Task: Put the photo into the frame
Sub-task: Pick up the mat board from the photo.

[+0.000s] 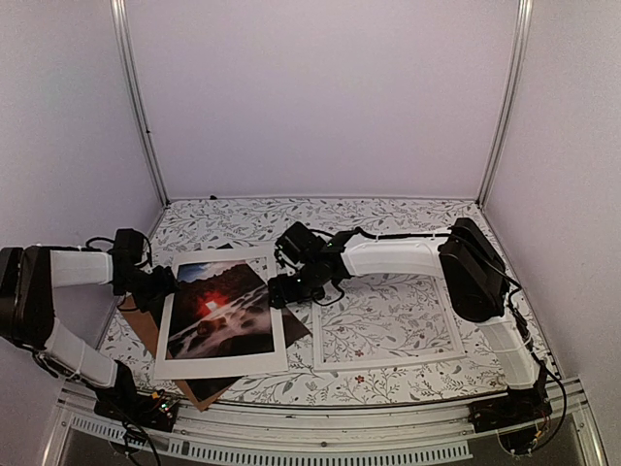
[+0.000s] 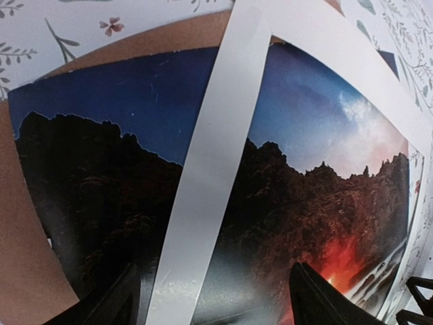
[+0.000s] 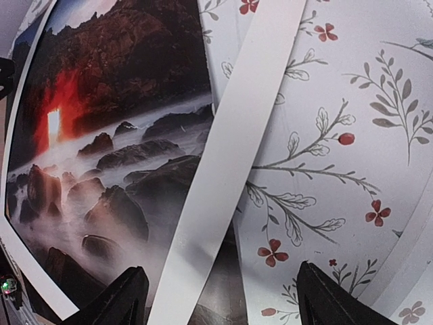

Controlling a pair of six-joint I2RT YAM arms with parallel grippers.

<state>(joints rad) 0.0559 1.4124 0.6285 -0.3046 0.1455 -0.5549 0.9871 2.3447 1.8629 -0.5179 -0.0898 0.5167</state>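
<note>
Black fingers (image 2: 115, 308) of my left end effector (image 2: 216, 308) are spread wide, straddling one strip of the flat white mat with a window cutout (image 2: 203, 196), not pinching it. Same deal with my right end effector (image 3: 216, 301): spread over the opposite strip. So the dark landscape photo print with the red-orange glow (image 1: 209, 309) lies under that mat, between both end effectors, on a brown backing board (image 2: 27, 271). On the far side of my right end effector, the white rectangular picture frame with a clear pane (image 1: 388, 363) lies flat on the floral counter (image 1: 388, 223).

White-shelled arms (image 1: 393, 257) carry black joints, cables, a black left gripper (image 2: 216, 292) and right gripper (image 3: 220, 284).
</note>
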